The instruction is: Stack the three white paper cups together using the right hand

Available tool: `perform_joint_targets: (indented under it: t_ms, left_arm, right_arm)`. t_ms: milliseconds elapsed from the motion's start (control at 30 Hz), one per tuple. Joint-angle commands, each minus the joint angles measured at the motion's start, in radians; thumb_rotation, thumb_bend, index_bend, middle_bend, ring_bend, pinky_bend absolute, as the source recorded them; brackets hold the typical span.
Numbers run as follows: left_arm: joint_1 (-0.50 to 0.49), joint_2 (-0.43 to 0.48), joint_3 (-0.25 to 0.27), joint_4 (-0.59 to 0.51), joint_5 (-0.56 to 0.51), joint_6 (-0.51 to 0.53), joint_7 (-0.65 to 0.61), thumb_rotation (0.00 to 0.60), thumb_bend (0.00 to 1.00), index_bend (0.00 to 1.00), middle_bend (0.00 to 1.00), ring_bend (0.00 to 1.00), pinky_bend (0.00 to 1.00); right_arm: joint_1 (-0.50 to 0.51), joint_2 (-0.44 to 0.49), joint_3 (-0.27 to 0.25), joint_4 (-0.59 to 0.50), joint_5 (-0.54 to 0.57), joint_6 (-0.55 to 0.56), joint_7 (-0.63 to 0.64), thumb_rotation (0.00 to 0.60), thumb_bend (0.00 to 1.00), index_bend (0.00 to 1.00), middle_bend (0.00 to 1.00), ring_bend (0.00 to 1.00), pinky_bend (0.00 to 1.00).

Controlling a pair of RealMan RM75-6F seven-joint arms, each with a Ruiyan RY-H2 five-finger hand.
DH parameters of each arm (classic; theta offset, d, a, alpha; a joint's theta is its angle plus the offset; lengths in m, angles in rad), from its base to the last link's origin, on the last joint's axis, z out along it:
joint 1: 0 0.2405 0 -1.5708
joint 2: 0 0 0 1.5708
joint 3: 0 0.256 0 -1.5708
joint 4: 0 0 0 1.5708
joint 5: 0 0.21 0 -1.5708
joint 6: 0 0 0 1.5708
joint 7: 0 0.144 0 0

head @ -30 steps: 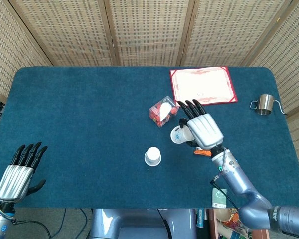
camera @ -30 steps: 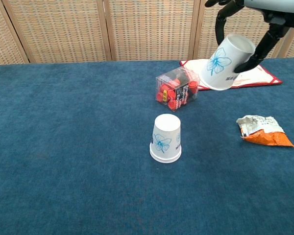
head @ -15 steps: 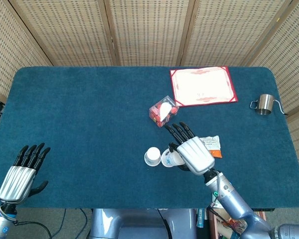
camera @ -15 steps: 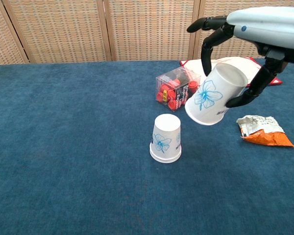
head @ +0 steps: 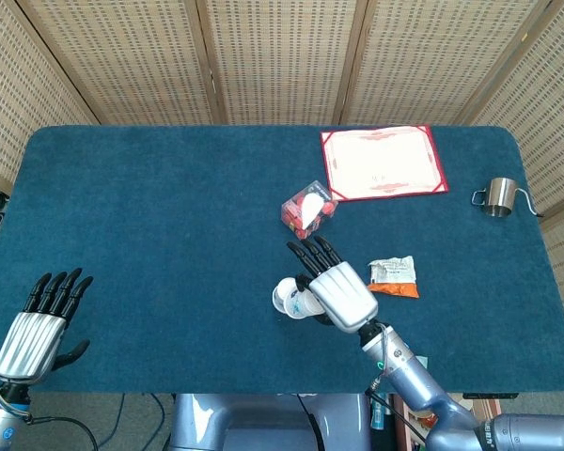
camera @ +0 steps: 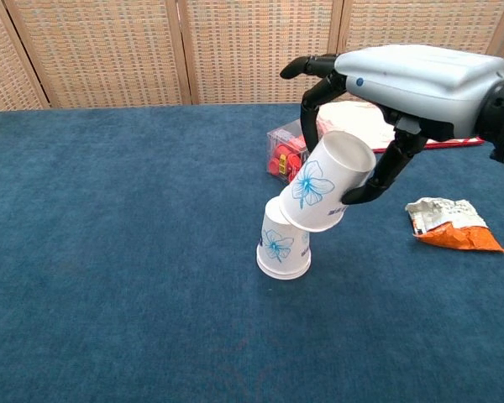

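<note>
Right hand (camera: pixel 378 101): grips a tilted white paper cup (camera: pixel 323 191) between dark fingers (camera: pixel 312 84) and thumb, mouth angled down and to the left, blue flower print facing the chest camera.
Held cup: lifted off the table, its lower rim over the top of the standing cup (camera: pixel 282 241) (whether the two touch cannot be told).
Standing cup: upside down on the blue tablecloth (camera: pixel 118 252), the landmark for the rest.
Third cup: cannot be made out in either view.
Clear box of red pieces (camera: pixel 290 155): behind the standing cup, near it.
Orange snack packet (camera: pixel 449 227): right of the standing cup, well apart.
Red-bordered certificate (head: pixel 383 160): far behind the standing cup, towards the right.
Metal mug (head: pixel 499 196): far right of the standing cup.
Left hand (head: pixel 39 327): far left of the standing cup, fingers spread, holding nothing.
</note>
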Motion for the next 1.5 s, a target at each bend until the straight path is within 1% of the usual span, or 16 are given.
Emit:
perform_joint_targets:
  t_ms: [33, 567, 733, 833, 900, 1000, 1133, 1267, 1400, 1500]
  left_arm:
    - [0.0, 0.001, -0.001, 0.0, -0.002, 0.001, 0.0, 0.6, 0.24, 0.0, 0.0, 0.0, 0.0]
    - [-0.002, 0.004, -0.005, -0.001, -0.017, -0.007, -0.002, 0.6, 0.24, 0.0, 0.0, 0.0, 0.0]
    - [0.0, 0.006, -0.007, 0.002, -0.023, -0.004, -0.01, 0.6, 0.24, 0.0, 0.0, 0.0, 0.0]
    - [-0.001, 0.007, -0.007, 0.003, -0.024, -0.007, -0.01, 0.6, 0.24, 0.0, 0.0, 0.0, 0.0]
    - [-0.001, 0.008, -0.006, 0.002, -0.022, -0.006, -0.011, 0.6, 0.24, 0.0, 0.0, 0.0, 0.0]
    - [0.0, 0.009, -0.006, 0.002, -0.022, -0.005, -0.012, 0.6, 0.24, 0.0, 0.0, 0.0, 0.0]
    - [0.0, 0.009, -0.006, 0.001, -0.02, -0.004, -0.013, 0.6, 0.24, 0.0, 0.0, 0.0, 0.0]
    - [0.001, 0.011, -0.005, 0.0, -0.017, -0.003, -0.015, 0.6, 0.24, 0.0, 0.0, 0.0, 0.0]
    - [0.002, 0.013, -0.004, -0.002, -0.016, 0.001, -0.016, 0.6, 0.24, 0.0, 0.0, 0.0, 0.0]
    - [0.004, 0.014, -0.004, -0.002, -0.014, 0.004, -0.017, 0.6, 0.24, 0.0, 0.0, 0.0, 0.0]
  right_arm:
    - [0.013, -0.029, 0.015, 0.027, 0.016, -0.004, -0.016, 0.6, 0.07, 0.53, 0.1, 0.0, 0.0]
    - [0.064, -0.133, 0.047, 0.149, 0.064, -0.04, -0.042, 0.6, 0.07, 0.53, 0.1, 0.0, 0.0]
    - [0.083, -0.168, 0.047, 0.184, 0.091, -0.062, -0.056, 0.6, 0.07, 0.53, 0.06, 0.0, 0.0]
    - [0.088, -0.19, 0.045, 0.197, 0.105, -0.066, -0.061, 0.6, 0.07, 0.49, 0.01, 0.0, 0.0]
    - [0.092, -0.202, 0.046, 0.201, 0.109, -0.067, -0.061, 0.6, 0.07, 0.46, 0.0, 0.0, 0.0]
    - [0.096, -0.21, 0.048, 0.202, 0.114, -0.067, -0.062, 0.6, 0.07, 0.44, 0.0, 0.0, 0.0]
    - [0.098, -0.208, 0.05, 0.2, 0.119, -0.061, -0.072, 0.6, 0.07, 0.42, 0.0, 0.0, 0.0]
    - [0.092, -0.193, 0.047, 0.188, 0.121, -0.052, -0.077, 0.6, 0.07, 0.42, 0.0, 0.0, 0.0]
    - [0.076, -0.158, 0.042, 0.16, 0.12, -0.033, -0.079, 0.6, 0.07, 0.4, 0.0, 0.0, 0.0]
    - [0.054, -0.122, 0.032, 0.132, 0.105, -0.009, -0.065, 0.6, 0.07, 0.36, 0.0, 0.0, 0.0]
